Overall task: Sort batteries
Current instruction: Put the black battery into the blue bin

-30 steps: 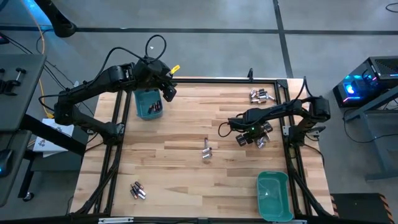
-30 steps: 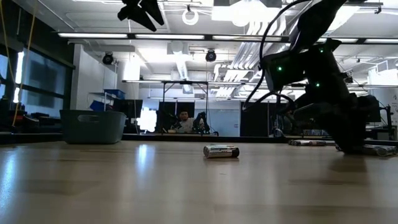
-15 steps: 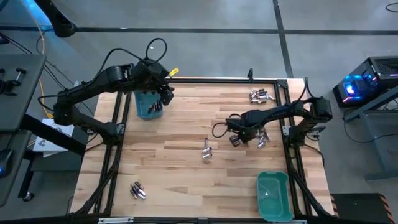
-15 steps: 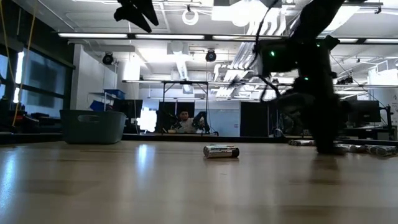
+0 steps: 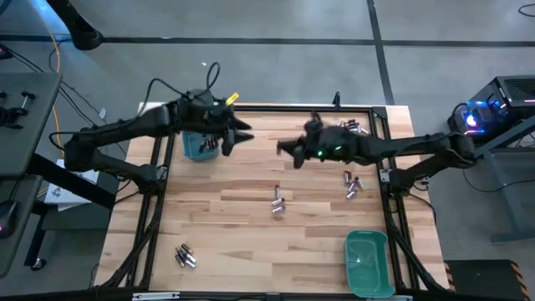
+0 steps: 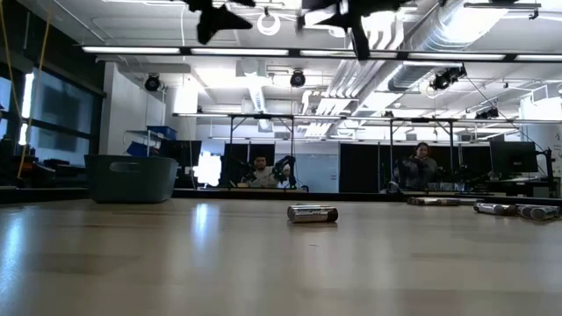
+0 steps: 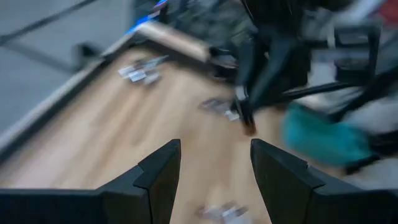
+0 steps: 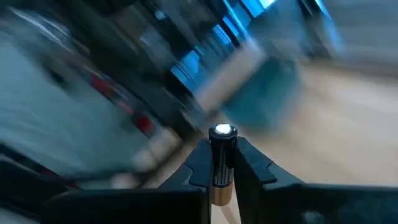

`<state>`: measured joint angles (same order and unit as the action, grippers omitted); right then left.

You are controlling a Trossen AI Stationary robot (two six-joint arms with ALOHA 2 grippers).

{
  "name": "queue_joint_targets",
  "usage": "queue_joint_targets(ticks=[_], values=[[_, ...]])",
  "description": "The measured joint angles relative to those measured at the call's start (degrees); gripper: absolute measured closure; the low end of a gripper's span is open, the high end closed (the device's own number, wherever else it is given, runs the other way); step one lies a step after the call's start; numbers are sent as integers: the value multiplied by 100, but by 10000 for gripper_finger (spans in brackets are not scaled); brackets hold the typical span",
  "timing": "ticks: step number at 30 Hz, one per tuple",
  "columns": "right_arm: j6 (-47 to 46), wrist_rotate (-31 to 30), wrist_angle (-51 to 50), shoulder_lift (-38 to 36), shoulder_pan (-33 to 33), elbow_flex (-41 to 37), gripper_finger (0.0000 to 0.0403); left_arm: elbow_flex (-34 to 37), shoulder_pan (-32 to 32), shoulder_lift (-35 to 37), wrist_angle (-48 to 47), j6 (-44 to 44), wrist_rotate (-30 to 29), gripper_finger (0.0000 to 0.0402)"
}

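Observation:
My right gripper [image 5: 288, 149] hangs high over the table's far middle, shut on a dark battery [image 8: 222, 152] with a coppery lower part. My left gripper [image 5: 240, 134] stands open in the air beside the far-left teal bin [image 5: 199, 144] with nothing between its fingers [image 7: 158, 168]. It faces the right gripper [image 7: 247, 115]. Loose batteries lie on their sides in small groups: far right [image 5: 352, 127], right [image 5: 353, 184], middle [image 5: 278, 201] and near left [image 5: 185, 256]. In the low view, both grippers show at the top, left [image 6: 219, 16] and right [image 6: 349, 19]. My right gripper pinches the battery's sides [image 8: 221, 171] between its two fingers. The battery sits crosswise between the fingertips, and its bright end [image 8: 222, 130] faces the wrist camera. The fingers point nearly level toward the table's left. The battery is lifted clear of the table.
A second teal bin [image 5: 368, 263] stands at the near right corner. A black frame [image 5: 389, 167] runs along the table's edges. In the low view, one battery [image 6: 313, 213] lies mid-table, and people sit in the room beyond.
My right gripper has risen from the battery group at the right and swung toward the table's far middle. It has tipped from pointing down to nearly level. My left gripper has sunk a little, moved away from the bin toward the right, and tipped up toward level.

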<state>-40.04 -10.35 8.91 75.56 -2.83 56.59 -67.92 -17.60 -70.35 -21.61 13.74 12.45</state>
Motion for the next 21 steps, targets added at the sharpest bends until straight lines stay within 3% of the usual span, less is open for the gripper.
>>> queue_joint_targets(ticks=[3, 7, 15, 21], values=[[642, -51, 680, -148, 0, 266, 384, 456, 116, -57, 1211, 448, 377, 213], [1218, -61, 607, -48, 0, 817, 384, 741, 215, -204, 2450, 922, 600, 209], [1612, 114, 245, 552, -3, 1618, 384, 746, 320, -439, 3254, 1319, 607, 184], [1595, 324, 194, 810, -4, 1771, 384, 746, 338, -378, 3257, 1414, 658, 209]])
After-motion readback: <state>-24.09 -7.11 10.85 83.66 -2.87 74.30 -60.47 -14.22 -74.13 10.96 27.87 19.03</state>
